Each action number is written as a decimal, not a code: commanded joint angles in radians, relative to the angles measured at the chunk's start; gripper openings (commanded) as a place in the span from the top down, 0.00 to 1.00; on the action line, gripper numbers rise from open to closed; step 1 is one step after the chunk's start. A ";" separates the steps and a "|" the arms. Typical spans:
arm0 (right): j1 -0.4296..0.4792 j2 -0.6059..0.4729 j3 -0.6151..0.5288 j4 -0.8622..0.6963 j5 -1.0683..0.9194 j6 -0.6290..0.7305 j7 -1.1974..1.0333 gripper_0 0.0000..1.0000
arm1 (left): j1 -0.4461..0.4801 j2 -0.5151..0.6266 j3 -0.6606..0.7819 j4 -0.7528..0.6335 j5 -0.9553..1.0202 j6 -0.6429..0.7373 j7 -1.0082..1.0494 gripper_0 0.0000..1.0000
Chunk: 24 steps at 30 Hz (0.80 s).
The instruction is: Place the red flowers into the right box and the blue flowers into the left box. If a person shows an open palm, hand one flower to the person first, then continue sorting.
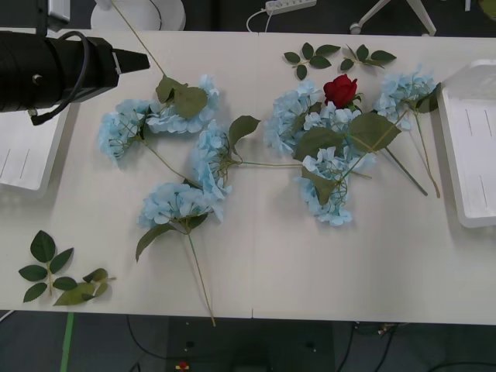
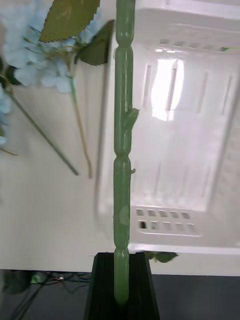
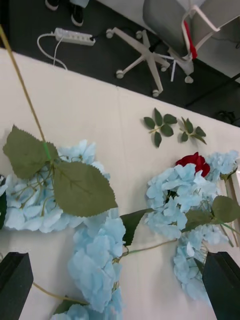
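One red flower point(image 1: 341, 90) lies among the blue flowers point(image 1: 322, 139) right of the table's centre; it also shows in the left wrist view as a red flower point(image 3: 192, 161). More blue flowers point(image 1: 159, 116) spread across the left half. My left gripper point(image 1: 136, 59) hovers open at the back left, beside the left box point(image 1: 19, 155), its black fingers point(image 3: 15, 282) wide apart. My right gripper point(image 2: 120, 280) is shut on a thick green flower stem point(image 2: 122, 125) above the right box point(image 2: 180, 125); that stem's bloom is out of view. The right box point(image 1: 473, 147) looks bare inside but for a bit of green stem at its back right.
Loose green leaf sprigs lie at the back point(image 1: 314, 56) and at the front left corner point(image 1: 54, 275). Long thin stems point(image 1: 198, 279) reach toward the front edge. A power strip point(image 3: 72, 36) and chair legs point(image 3: 145, 55) sit on the floor behind the table.
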<state>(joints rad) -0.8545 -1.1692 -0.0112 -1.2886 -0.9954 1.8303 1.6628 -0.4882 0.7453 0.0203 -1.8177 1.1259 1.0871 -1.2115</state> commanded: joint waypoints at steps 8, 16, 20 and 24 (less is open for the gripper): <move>0.101 0.048 -0.023 0.167 0.347 -0.198 0.175 1.00 | -0.010 0.046 -0.181 0.080 -0.054 0.007 0.277 0.00; 0.189 0.121 -0.023 0.232 0.501 -0.309 0.183 1.00 | -0.099 0.045 -0.299 0.212 -0.141 0.008 0.377 0.00; 0.233 0.135 -0.023 0.233 0.541 -0.358 0.181 1.00 | -0.194 0.036 -0.368 0.331 -0.147 0.036 0.379 0.00; 0.273 0.163 -0.023 0.233 0.561 -0.396 0.170 1.00 | -0.283 0.011 -0.441 0.456 -0.150 0.046 0.383 0.00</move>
<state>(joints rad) -0.6159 -1.0318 -0.0113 -1.0538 -0.4616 1.4656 1.8600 -0.6639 0.7497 -0.3741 -1.4228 0.9892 1.1223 -0.8208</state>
